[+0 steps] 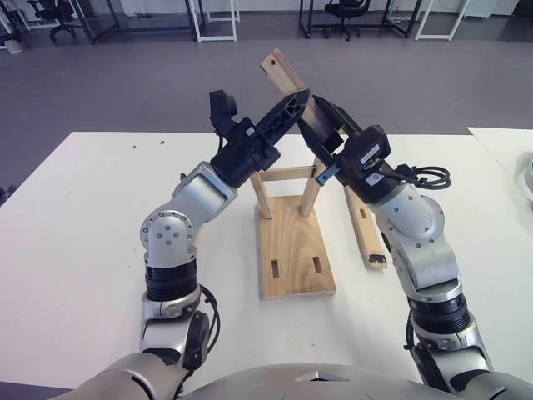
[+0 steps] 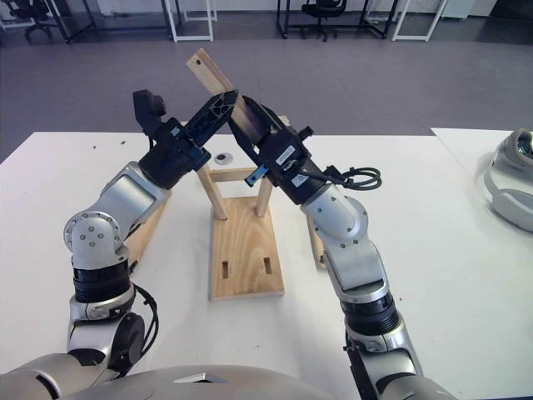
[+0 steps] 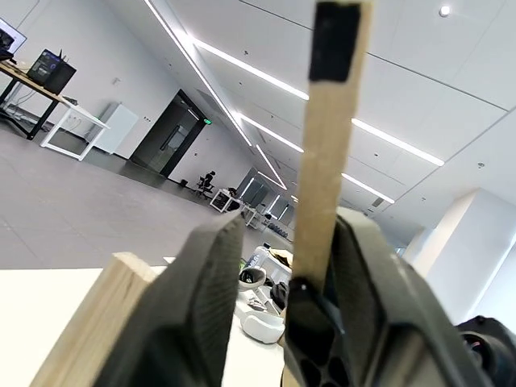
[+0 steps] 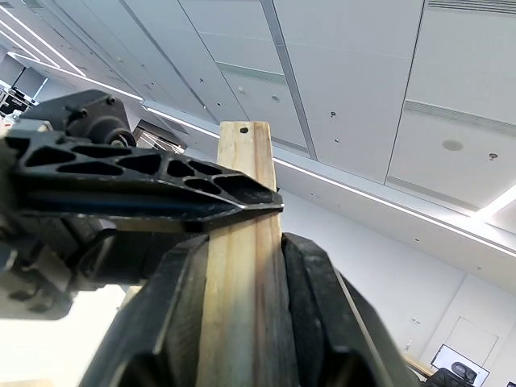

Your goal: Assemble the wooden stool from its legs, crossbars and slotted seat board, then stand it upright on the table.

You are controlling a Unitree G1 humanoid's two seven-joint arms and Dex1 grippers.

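**Holding a wooden leg aloft between both arms**

Gripping from the right, the right gripper (image 1: 321, 117) has both fingers pressed flat against the sides of a wooden leg (image 1: 281, 71). The leg is raised in the air above the far end of the seat board (image 1: 296, 250) and tilts up and away towards the robot's left.

The left gripper (image 1: 298, 100) meets the same leg from the other side. In the left wrist view its fingers (image 3: 201, 306) stand apart. The wood lies against one of them, with a gap showing beside the other, so it is not clamped.

The seat board lies flat on the white table (image 1: 83, 208), between the two arms. Two legs (image 1: 262, 196) already stand in its far end, joined by a crossbar (image 1: 287, 173). Two slots (image 1: 275, 268) at the near end are unfilled.

A loose wooden part (image 1: 366, 229) lies on the table just right of the board, under the right arm. Another wooden part (image 2: 148, 227) lies under the left arm, left of the board.
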